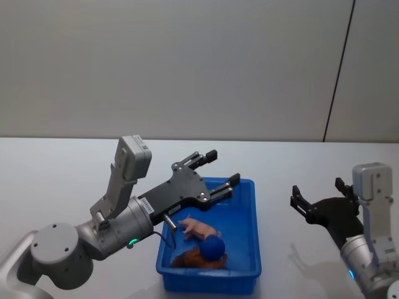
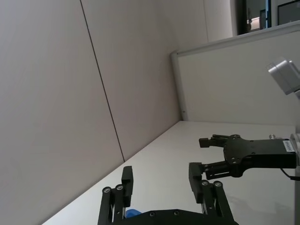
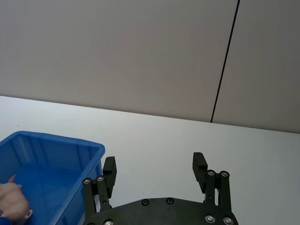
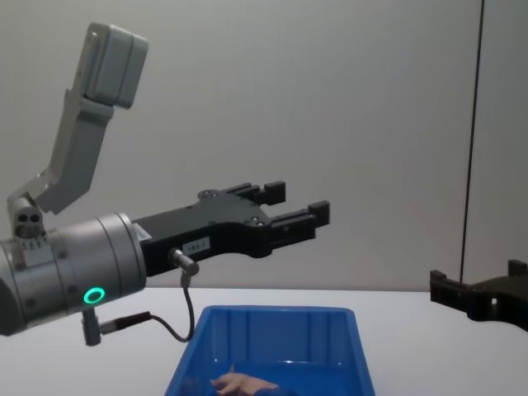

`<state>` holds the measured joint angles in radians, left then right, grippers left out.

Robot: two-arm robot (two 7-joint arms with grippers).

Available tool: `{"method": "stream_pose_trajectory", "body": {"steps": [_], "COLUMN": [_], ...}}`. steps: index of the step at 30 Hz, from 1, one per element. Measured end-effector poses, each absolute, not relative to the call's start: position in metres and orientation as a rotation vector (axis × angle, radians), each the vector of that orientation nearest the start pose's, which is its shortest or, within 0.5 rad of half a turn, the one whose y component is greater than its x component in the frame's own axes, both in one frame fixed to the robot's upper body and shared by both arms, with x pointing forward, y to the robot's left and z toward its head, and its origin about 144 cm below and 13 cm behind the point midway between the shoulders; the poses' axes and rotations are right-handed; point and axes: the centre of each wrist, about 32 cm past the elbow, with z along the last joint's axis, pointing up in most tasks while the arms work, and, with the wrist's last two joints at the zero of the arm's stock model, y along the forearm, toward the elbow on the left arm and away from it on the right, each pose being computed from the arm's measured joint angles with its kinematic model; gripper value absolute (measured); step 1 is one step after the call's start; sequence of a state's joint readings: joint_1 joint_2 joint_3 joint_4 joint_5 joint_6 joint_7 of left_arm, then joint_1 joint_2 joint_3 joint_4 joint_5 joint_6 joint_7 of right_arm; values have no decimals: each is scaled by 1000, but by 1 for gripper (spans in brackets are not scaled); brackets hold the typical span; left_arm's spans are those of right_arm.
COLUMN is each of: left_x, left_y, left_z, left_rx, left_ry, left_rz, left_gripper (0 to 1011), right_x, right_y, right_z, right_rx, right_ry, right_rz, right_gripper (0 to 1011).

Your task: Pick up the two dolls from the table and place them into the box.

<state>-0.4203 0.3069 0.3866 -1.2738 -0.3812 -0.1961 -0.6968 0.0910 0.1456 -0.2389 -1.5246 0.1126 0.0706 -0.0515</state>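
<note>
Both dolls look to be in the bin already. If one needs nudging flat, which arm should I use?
Left, probably. The left gripper hangs open directly above the box, over the pink doll and brown doll. The right gripper, also open, sits off to the box's right over the table.

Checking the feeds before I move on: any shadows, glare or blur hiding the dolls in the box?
Head view: even light, no glare; pink doll clear in the box, brown doll partly behind the blue ball, soft shadows on the table. Chest view: bottom edge of the picture cuts off part of the pink doll. Right wrist view: pink doll cut off at the edge.
</note>
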Motion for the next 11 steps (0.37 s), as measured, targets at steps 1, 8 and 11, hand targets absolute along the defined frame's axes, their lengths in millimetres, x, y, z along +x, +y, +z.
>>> {"method": "stream_pose_trajectory", "body": {"steps": [1,8,11], "left_x": [562,565,566], "left_y": [233,231,230], "left_z": [1188,1187,1187], "left_rx": [-79,-88,-91], "left_ry": [-197,-199,-199], "left_rz": [601,575,566], "left_gripper": [731,939,1001], "right_x": [477,477,477], "right_y": [-196,-196,-196], "right_z": [1149,1149,1149], "right_rx": [-86,-86,-86], "right_ry": [-3,-3,-3], "right_rz": [-1394,-1394,-1394], "right_gripper": [1001,1001,1001]}}
